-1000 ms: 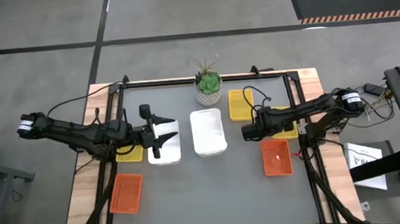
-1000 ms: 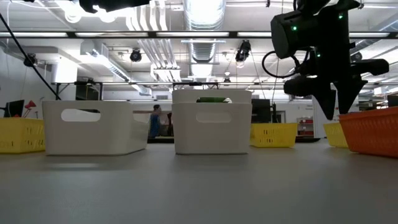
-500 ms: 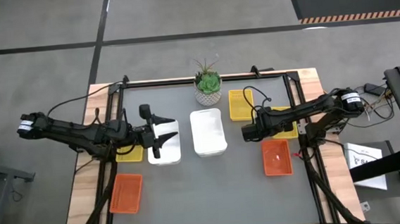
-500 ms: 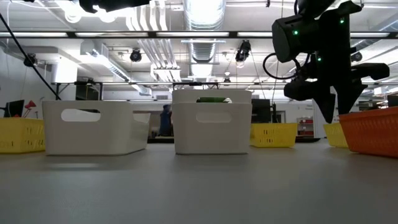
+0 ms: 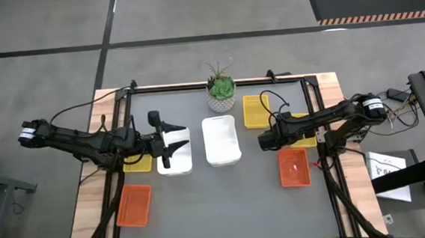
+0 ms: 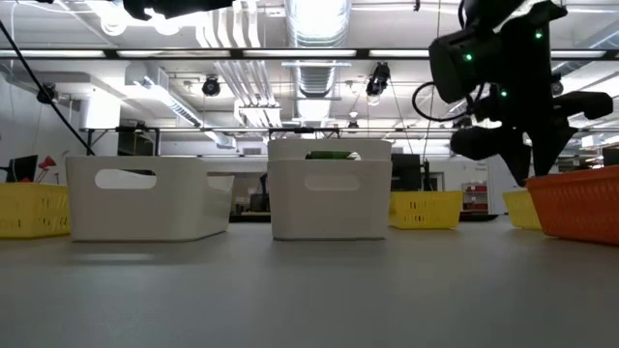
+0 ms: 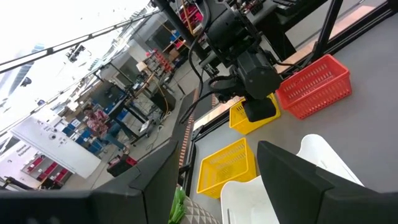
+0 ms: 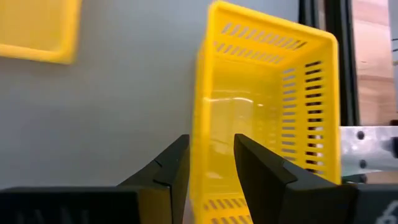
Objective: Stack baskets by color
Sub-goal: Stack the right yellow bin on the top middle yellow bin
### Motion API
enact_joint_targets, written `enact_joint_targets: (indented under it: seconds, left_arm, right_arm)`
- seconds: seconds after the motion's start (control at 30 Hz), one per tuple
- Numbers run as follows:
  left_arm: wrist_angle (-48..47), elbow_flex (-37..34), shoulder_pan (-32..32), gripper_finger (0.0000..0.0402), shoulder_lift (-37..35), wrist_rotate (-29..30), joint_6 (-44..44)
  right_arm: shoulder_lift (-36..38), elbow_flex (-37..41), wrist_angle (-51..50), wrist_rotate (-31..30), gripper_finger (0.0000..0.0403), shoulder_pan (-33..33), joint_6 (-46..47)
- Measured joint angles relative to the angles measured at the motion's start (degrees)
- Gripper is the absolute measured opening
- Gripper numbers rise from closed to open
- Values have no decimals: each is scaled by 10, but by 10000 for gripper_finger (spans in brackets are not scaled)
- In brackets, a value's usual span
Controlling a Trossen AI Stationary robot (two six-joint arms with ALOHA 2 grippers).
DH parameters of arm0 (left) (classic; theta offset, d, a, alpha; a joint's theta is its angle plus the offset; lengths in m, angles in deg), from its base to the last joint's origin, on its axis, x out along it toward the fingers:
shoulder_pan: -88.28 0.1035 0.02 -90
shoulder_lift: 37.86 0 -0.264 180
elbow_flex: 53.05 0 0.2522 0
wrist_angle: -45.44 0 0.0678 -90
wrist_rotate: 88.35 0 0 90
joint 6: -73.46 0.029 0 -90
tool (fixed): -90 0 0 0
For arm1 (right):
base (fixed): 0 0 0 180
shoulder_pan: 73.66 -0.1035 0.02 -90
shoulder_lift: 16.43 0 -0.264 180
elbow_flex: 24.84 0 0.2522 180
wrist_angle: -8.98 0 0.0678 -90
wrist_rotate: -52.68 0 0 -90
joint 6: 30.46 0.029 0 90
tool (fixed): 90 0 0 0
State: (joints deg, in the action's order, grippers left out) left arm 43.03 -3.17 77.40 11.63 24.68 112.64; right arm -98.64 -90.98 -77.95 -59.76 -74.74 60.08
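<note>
My right gripper (image 8: 211,140) points steeply down at the right-hand yellow basket (image 5: 302,131), its fingers open on either side of that basket's long side wall. My left gripper (image 5: 177,137) hangs level and open above the left white basket (image 5: 174,155), with nothing between its fingers. A second white basket (image 5: 221,141) stands at mid-table. Another yellow basket (image 5: 255,111) lies at the back, and a third (image 5: 137,164) under the left arm. One orange basket (image 5: 293,166) sits just near of my right gripper, another (image 5: 134,205) at the near left. My right gripper comes from above, slanting, with one finger (image 8: 267,171) inside the yellow basket and the other outside. The basket's long side wall (image 8: 200,124), on the side toward mid-table, stands between them. Whether either finger touches the wall, I cannot tell. The basket rests on the table.
A small potted plant (image 5: 221,92) stands at the table's far edge, behind the mid-table white basket. A dark frame (image 5: 313,104) borders the mat on the right, close behind the yellow basket. Bare mat lies along the near edge.
My right gripper has tipped a little, its fingertips swinging slightly toward the table's right edge and the yellow basket. No basket has moved.
</note>
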Motion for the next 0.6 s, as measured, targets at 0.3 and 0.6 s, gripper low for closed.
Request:
enact_joint_targets:
  seconds: [0.3, 0.6]
  left_arm:
    - [0, 0, 0, 201, 0, 0, 0]
    - [0, 0, 0, 201, 0, 0, 0]
  right_arm:
    - [0, 78, 111, 4, 112, 0, -3]
    - [0, 89, 133, -1, 19, 0, -15]
